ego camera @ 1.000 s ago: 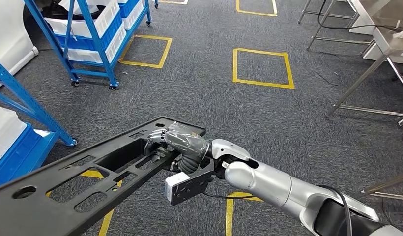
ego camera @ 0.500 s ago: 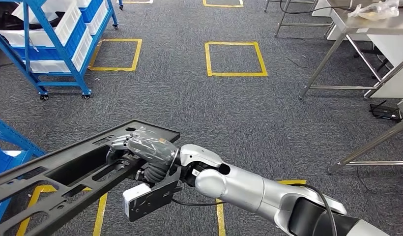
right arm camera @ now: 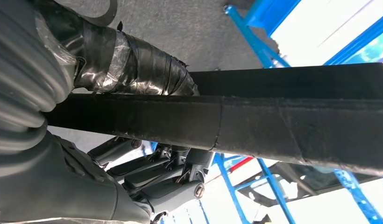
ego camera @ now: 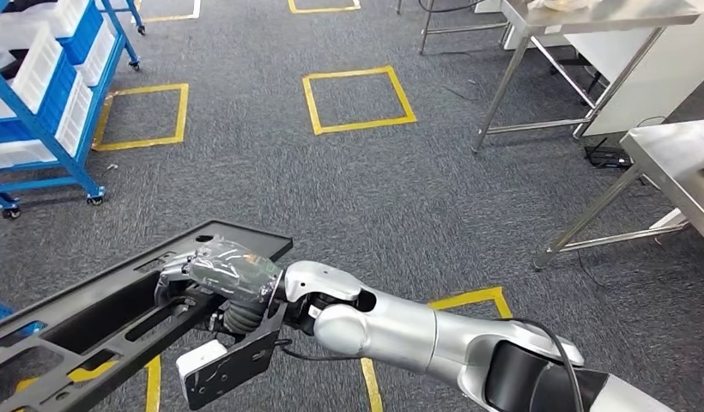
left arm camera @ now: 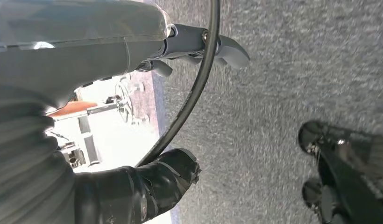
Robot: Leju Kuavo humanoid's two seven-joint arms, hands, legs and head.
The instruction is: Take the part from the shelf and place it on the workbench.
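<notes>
From my head view, my right hand (ego camera: 218, 273) is wrapped around the side edge near the far end of the long black part (ego camera: 91, 318), which I carry above the grey carpet (ego camera: 374, 189); the steel workbench (ego camera: 675, 163) stands well off to my right. No writing is readable.

At my left wrist, my left hand (left arm camera: 180, 51) holds nothing, fingers apart.

At my right wrist, my taped fingers (right arm camera: 133, 65) clamp the part's edge (right arm camera: 273, 126).
</notes>
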